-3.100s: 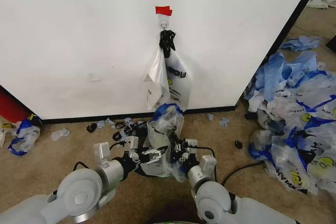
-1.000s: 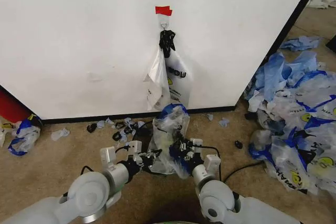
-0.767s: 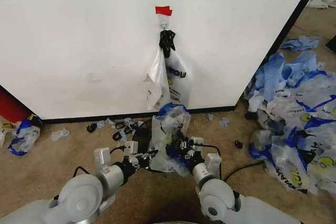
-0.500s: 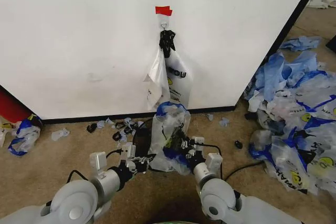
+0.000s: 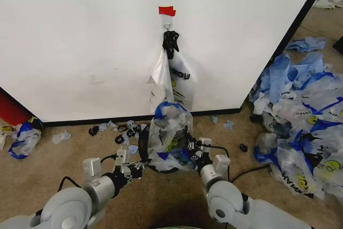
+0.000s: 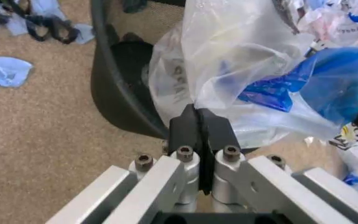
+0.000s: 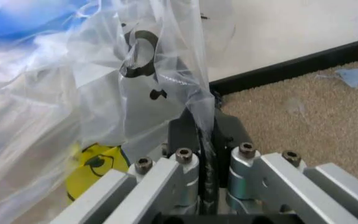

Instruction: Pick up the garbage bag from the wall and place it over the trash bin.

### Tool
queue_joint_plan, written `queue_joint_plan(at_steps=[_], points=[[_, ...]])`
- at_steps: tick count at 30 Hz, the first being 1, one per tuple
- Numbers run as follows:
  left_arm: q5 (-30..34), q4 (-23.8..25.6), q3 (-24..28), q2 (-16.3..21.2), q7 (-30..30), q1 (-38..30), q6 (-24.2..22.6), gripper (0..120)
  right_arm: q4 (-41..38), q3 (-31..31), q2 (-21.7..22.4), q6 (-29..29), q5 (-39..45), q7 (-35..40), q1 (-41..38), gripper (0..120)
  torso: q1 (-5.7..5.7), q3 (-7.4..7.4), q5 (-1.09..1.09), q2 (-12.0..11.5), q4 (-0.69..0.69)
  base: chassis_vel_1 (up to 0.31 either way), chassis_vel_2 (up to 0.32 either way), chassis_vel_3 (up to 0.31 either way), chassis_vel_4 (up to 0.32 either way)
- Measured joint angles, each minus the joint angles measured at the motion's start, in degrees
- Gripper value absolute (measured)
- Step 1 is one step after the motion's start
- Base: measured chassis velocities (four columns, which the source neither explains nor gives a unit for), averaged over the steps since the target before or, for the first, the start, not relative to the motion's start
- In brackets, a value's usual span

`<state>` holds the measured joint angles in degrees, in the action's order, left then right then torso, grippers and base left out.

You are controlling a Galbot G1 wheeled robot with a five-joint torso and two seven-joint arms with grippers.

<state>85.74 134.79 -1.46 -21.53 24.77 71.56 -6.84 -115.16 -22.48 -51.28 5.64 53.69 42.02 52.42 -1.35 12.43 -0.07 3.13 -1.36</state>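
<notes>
The garbage bag (image 5: 170, 131), thin whitish plastic with blue trim, is draped on the trash bin (image 5: 143, 148), a black mesh basket on the carpet below the wall (image 5: 80, 41). My left gripper (image 5: 140, 165) is at the bin's near left side, shut on a fold of the bag's film (image 6: 247, 60) beside the bin's black rim (image 6: 113, 93). My right gripper (image 5: 188, 151) is at the bin's right side, shut on the bag's edge (image 7: 73, 93) near its yellow smiley (image 7: 98, 168). A second bag (image 5: 174, 81) hangs from the hook (image 5: 168, 25) under red tape (image 5: 166, 10).
A big heap of similar bags (image 5: 300, 127) covers the floor at the right. Blue and black scraps (image 5: 120, 130) lie along the wall's black base strip (image 5: 107, 120). A red object (image 5: 10, 110) and a crumpled bag (image 5: 24, 138) sit at the far left.
My left gripper has drawn back toward me and to the left, and has closed on the film. The bag has spread wider and sunk lower on the bin. The right gripper has barely shifted.
</notes>
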Motion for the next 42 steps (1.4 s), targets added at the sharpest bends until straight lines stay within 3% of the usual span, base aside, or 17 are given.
queue_joint_plan(at_steps=[11,24,27,34,42], points=[[-1.1,-2.8,-0.9,0.7,0.4,1.2,0.5,0,0.2,1.0,0.3,0.3,0.3,-0.4,0.2,0,0.00,0.00,0.00,0.0,0.00,0.000,0.000,0.000,0.000],[-1.1,-2.0,0.3,0.3,0.3,-1.2,0.7,0,0.2,1.6,0.5,0.4,0.3,-0.5,0.8,0,0.00,0.00,0.00,0.0,0.00,0.000,0.000,0.000,0.000],[-1.4,-1.0,0.1,0.5,0.1,-1.5,0.7,5,0.2,1.7,0.5,0.4,0.3,-0.5,0.8,0,0.00,0.00,0.00,0.0,0.00,0.000,0.000,0.000,0.000],[-1.2,3.2,-2.0,2.5,0.2,-0.9,0.5,35,0.0,2.0,0.6,0.4,0.0,-0.6,1.5,0,0.00,0.00,0.01,0.0,0.00,0.000,0.000,0.000,0.000],[-0.2,4.9,-4.3,4.2,1.2,-0.2,-0.5,59,-0.6,2.4,1.3,0.4,-0.2,-0.9,2.1,0,0.00,0.00,0.00,0.0,0.00,0.000,0.000,0.000,0.000]])
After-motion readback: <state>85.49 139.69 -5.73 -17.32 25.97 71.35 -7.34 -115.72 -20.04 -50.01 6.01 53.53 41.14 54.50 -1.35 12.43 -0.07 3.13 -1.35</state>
